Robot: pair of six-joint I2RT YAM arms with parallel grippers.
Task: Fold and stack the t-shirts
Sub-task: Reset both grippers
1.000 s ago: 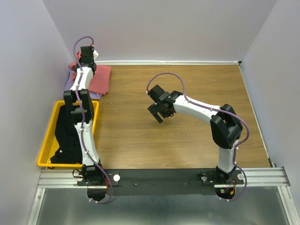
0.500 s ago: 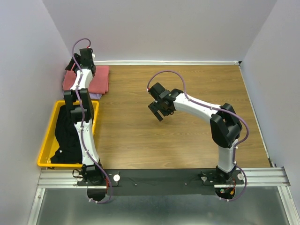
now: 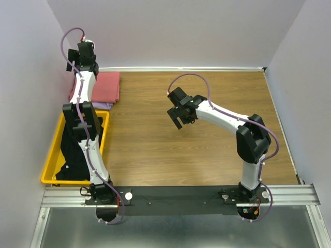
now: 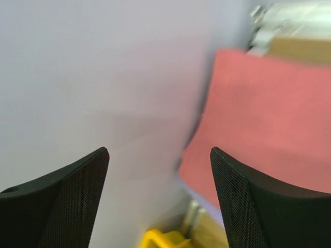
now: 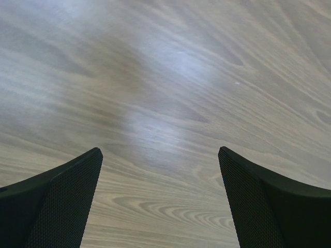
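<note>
A folded salmon-pink t-shirt (image 3: 105, 87) (image 4: 269, 113) lies at the back left of the table, on top of a lavender t-shirt (image 3: 103, 106) whose edge peeks out below it. Black t-shirts (image 3: 70, 150) fill the yellow bin. My left gripper (image 3: 78, 58) (image 4: 159, 152) is open and empty, raised above the stack's left side near the wall. Over bare wood at mid-table hangs my right gripper (image 3: 180, 118) (image 5: 160, 151), open with nothing between its fingers.
The yellow bin (image 3: 54, 150) (image 4: 160, 238) sits at the left front, against the side wall (image 3: 31, 77). White walls close the table's left, back and right sides. The wooden table (image 3: 207, 144) spreads to the right of the stack.
My left gripper has opened, let go of the salmon-pink t-shirt and lifted up toward the wall. The shirt now lies flat on the stack. The right gripper drifted slightly right.
</note>
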